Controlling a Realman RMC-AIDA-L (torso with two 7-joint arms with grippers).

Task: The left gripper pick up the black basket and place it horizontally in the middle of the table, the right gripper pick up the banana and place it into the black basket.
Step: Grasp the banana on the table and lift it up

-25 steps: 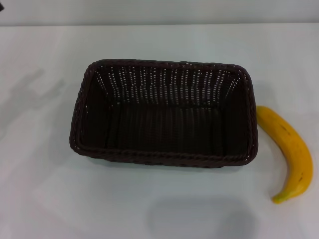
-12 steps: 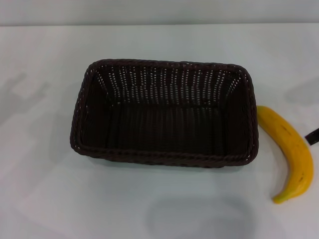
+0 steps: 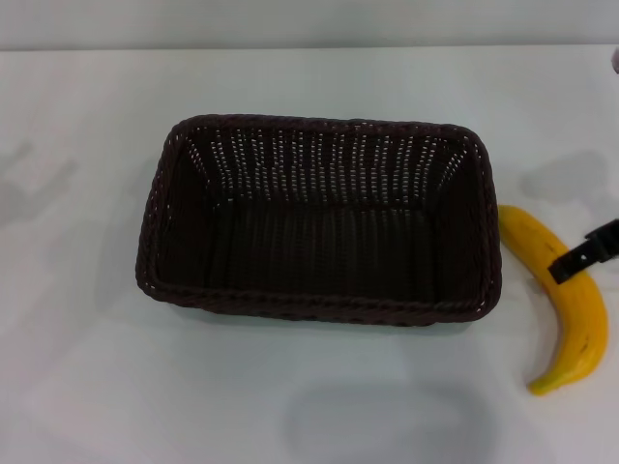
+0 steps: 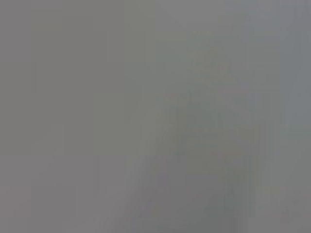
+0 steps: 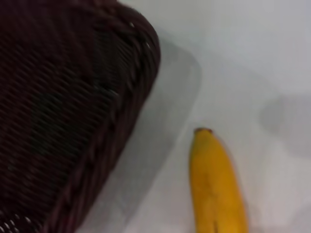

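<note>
The black basket lies lengthwise across the middle of the white table, open side up and empty. The yellow banana lies on the table just right of it, greenish tip toward the near edge. A black part of my right gripper reaches in from the right edge and overlaps the banana's upper half. In the right wrist view, the basket's corner and the banana's end lie side by side with a strip of table between them. My left gripper is out of view; its wrist view shows only plain grey.
A grey strip runs along the table's far edge. Soft shadows lie on the table at far left and at right above the banana.
My right gripper has come further in from the right edge and now overlaps the banana. The shadow on the left has slid away leftward. Basket and banana have not moved.
</note>
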